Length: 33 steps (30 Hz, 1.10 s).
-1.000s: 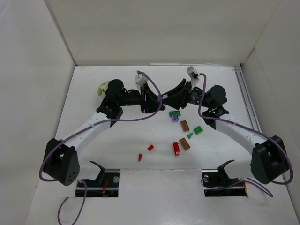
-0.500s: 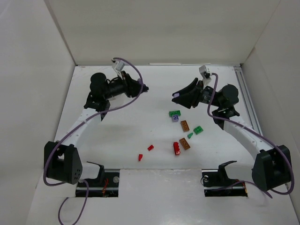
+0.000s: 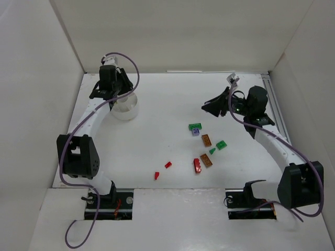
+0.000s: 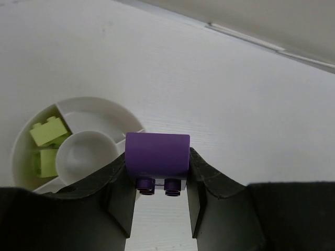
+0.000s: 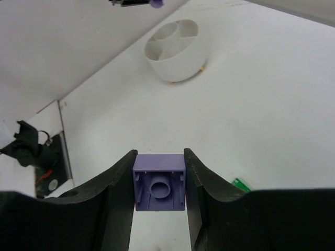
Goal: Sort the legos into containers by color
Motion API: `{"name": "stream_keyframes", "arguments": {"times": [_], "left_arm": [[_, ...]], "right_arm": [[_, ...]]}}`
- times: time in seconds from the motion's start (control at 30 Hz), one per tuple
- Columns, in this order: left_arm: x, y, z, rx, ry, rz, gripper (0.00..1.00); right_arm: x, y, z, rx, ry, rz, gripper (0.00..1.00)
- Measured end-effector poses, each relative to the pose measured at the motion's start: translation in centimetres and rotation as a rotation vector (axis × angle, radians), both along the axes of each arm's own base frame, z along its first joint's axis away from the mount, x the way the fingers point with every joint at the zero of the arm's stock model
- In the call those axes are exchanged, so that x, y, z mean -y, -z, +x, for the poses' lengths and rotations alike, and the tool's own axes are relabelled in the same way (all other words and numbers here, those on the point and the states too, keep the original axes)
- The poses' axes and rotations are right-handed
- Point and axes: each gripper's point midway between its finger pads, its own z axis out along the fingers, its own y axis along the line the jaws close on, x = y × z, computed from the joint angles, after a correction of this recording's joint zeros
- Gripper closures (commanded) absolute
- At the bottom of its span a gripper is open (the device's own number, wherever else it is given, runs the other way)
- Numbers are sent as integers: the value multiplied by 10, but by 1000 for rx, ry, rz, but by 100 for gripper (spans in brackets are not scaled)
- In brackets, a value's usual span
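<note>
Holding a dark purple plastic brick tight, our left gripper hangs just above the small round white plastic cup. Its two fingers are only a little way apart, with the brick squeezed between them. The brick sits over the cup's rim, not over the middle of a pocket, so if we let go now we think it could hit the rim and bounce out onto the white table. It could also drop into the pocket where two yellow-green bricks lie, and then the colours would be mixed up. Our right gripper is well away from the cup. Its fingers are also a little way apart, pinching a lilac plastic brick with its hollow side facing sideways. That brick has a long ride to the cup, and it could slip out if the arm jerks. If both arms come to the cup together, they could bump each other or knock the light cup over and spill it. The other small bricks, green, brown, red and purple, lie loose far from the cup, closer to the right gripper.
</note>
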Motion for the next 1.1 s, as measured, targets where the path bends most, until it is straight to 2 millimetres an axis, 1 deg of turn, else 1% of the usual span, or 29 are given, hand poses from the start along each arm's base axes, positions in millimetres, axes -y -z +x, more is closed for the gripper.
{"name": "stream_keyframes", "arguments": {"times": [0.07,0.1,0.17,0.23,0.37,0.47,0.6,0.8,1.1], "left_arm": [[-11,17,2,-43,-28,29,100],[-13,24,2,-61,-29,40,100],[-12,32,3,-79,-22,54,100],[-12,37,3,-88,-15,64,100],[-10,37,3,-87,0,75,100],[-10,39,2,-84,4,78,100],[-11,43,-7,-93,3,83,100],[-16,40,-18,-86,-14,93,100],[-15,37,-19,-77,-6,87,100]], "right_arm": [[6,6,10,-8,26,-25,76],[9,10,14,-15,35,-36,76],[12,18,22,-33,47,-53,76],[15,28,27,-56,56,-67,76],[16,42,30,-94,55,-83,76],[16,45,30,-101,54,-91,76],[18,47,31,-97,57,-96,76],[19,47,32,-92,59,-100,77],[24,48,34,-90,72,-108,77]]}}
